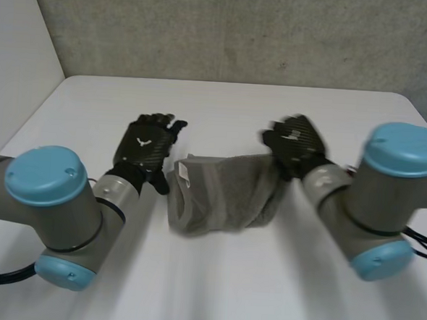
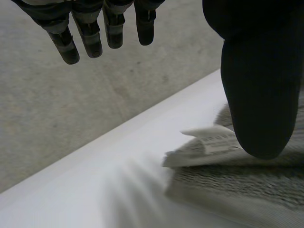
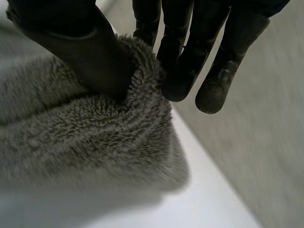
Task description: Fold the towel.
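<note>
Right robot hand [image 1: 295,145] pinches the soft, limp towel [image 1: 222,195] at its 3 o'clock end; the open, empty left robot hand [image 1: 145,146] could take the 9 o'clock corner.

Grey towel [image 1: 222,197], probably white label [image 2: 213,140]

- The end of the towel [image 1: 218,196] at the right hand [image 1: 298,145] is covered by that hand in the head view.
- The tip of the right hand's thumb [image 3: 83,52] is buried in the towel's pile.
- The print on the label [image 2: 216,141] cannot be read.
- Whether the left hand [image 2: 259,85] touches the towel cannot be told.
- The left arm [image 1: 51,201] and the right arm [image 1: 385,199] are cut off by the head view's edges.
</note>
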### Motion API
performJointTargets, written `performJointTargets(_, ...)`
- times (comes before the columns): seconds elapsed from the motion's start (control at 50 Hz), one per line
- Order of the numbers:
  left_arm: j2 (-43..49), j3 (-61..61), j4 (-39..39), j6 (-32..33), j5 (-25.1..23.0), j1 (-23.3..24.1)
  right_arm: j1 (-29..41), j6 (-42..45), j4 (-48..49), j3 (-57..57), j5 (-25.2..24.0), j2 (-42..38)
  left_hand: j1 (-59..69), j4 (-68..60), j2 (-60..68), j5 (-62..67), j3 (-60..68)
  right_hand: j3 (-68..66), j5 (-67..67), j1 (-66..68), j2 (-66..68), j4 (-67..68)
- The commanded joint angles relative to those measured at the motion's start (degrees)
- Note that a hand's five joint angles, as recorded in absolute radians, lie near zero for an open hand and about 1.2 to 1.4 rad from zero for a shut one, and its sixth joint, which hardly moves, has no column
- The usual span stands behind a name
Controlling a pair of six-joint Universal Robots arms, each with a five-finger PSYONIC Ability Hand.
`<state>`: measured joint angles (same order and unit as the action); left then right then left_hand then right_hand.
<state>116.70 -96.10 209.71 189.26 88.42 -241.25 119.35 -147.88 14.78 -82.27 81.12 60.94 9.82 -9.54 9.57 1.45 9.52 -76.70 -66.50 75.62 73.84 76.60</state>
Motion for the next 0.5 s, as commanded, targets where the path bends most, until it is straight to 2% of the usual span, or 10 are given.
performJointTargets(0.02, -3.4, -2.77, 0.25, -0.03, 1.93, -2.99, 12.05, 4.62, -0.54, 7.92, -5.71, -7.68, 0.18, -0.46, 0.43, -1.45, 0.48, -3.3, -3.5, 4.38, 6.16, 3.4)
performJointTargets(0.12, -4.64, -3.92, 0.43, -0.03, 2.1, -4.32, 16.53, 14.17, -4.4, 10.2, -11.42, -14.96, 0.18, -0.46, 0.43, -1.45, 0.48, -3.3, -3.5, 4.38, 6.16, 3.4)
performJointTargets(0.24, -5.78, -4.01, 0.52, -0.56, 2.28, -5.99, 16.88, 17.19, -5.46, 10.64, -9.4, -17.0, 0.18, -0.46, 0.43, -1.45, 0.48, -3.3, -3.5, 4.38, 6.16, 3.4)
performJointTargets(0.26, -6.04, -3.92, 0.52, -0.65, 2.28, -6.16, 16.88, 16.14, -5.03, 10.03, -8.18, -16.47, 0.18, -0.46, 0.43, -1.45, 0.48, 2.47, 2.27, -1.39, 0.39, -2.36)
performJointTargets(0.28, -6.04, -3.92, 0.52, -0.65, 2.28, -6.17, 16.8, 14.13, -4.41, 9.68, -6.86, -14.99, 0.18, -0.46, 0.43, -1.45, 0.48, 26.5, 26.3, -25.42, -23.65, -26.4)
performJointTargets(0.3, -6.04, -3.66, 0.61, -0.73, 2.28, -6.17, 16.8, 14.11, -4.41, 9.67, -6.85, -14.97, 0.18, -0.46, 0.43, -1.45, 0.48, 26.74, 26.54, -25.66, -23.89, -26.64)
performJointTargets(0.32, -6.04, -3.31, 0.61, -0.82, 2.28, -5.99, 16.54, 11.33, -3.45, 8.54, -5.81, -12.1, 0.18, -0.46, 0.43, -1.45, 0.48, 48.06, 47.86, -46.98, -45.21, -47.96)
performJointTargets(0.34, -6.04, -3.31, 0.61, -0.82, 2.28, -5.99, 16.53, 11.3, -3.44, 8.53, -5.8, -12.07, 0.18, -0.46, 0.43, -1.45, 0.48, 48.28, 48.08, -47.19, -45.42, -48.17)
performJointTargets(0.36, -6.04, -2.96, 0.61, -0.91, 2.28, -5.73, 16.36, 8.17, -2.14, 7.05, -5.01, -9.38, 0.18, -0.46, 0.43, -1.45, 0.48, 61.6, 61.4, -60.52, -58.74, -61.5)
performJointTargets(0.5, -5.87, -1.37, 0.96, -1.35, 2.19, -4.06, 14.87, -5.55, 1.92, -0.07, -0.88, 0.74, 0.18, -0.46, 0.43, -1.45, 0.48, 66.7, 66.5, -65.62, -63.84, -66.6)
